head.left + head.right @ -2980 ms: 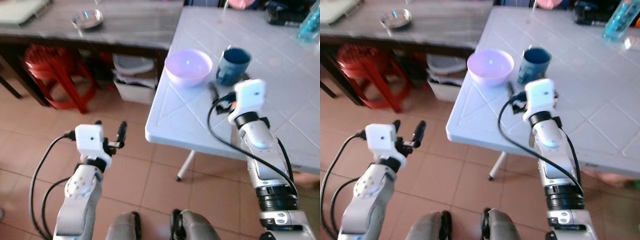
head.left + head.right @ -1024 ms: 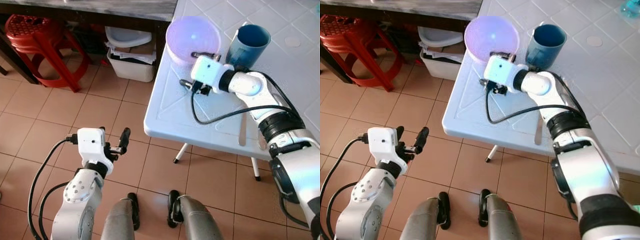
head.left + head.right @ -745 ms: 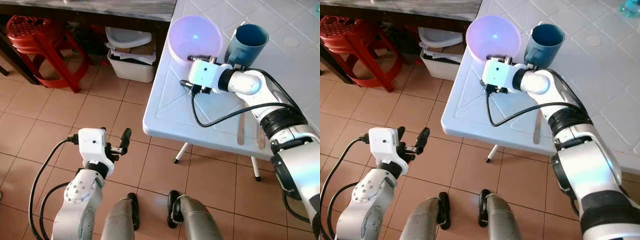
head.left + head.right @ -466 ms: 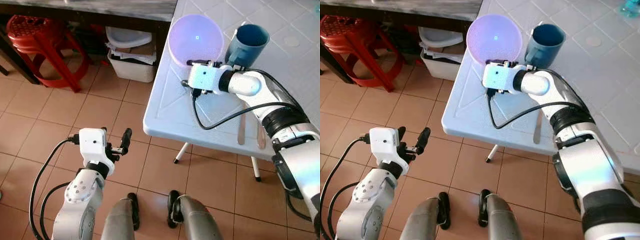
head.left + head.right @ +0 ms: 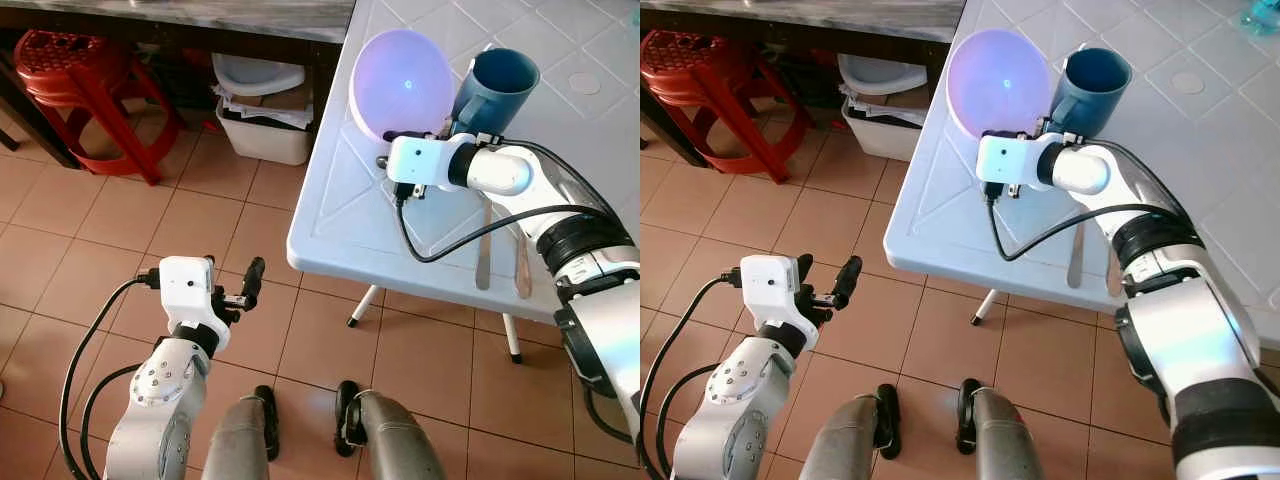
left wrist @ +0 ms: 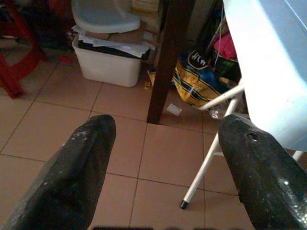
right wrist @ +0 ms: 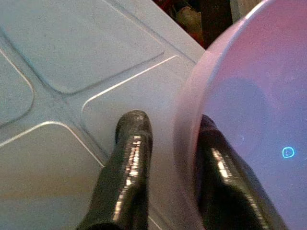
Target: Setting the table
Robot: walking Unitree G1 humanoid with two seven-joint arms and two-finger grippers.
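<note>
Upper centre: the lilac bowl is tilted, its rim between the right gripper's open fingers. Lower left: the left gripper is held spread wide, empty.

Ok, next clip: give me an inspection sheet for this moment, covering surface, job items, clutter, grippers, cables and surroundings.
Surface: white table, bare near its corner.
Job's things: lilac bowl tilted up on its rim; blue mug upright beside it; two flat utensils lying near the table edge.
Clutter: blue bottle at the table's far right.
Grippers: right gripper open around the bowl's rim, one finger inside, one outside; left gripper open, idle over the floor.
Cables: black cable loops over the table.
Surroundings: red stool, white bin, tiled floor.
</note>
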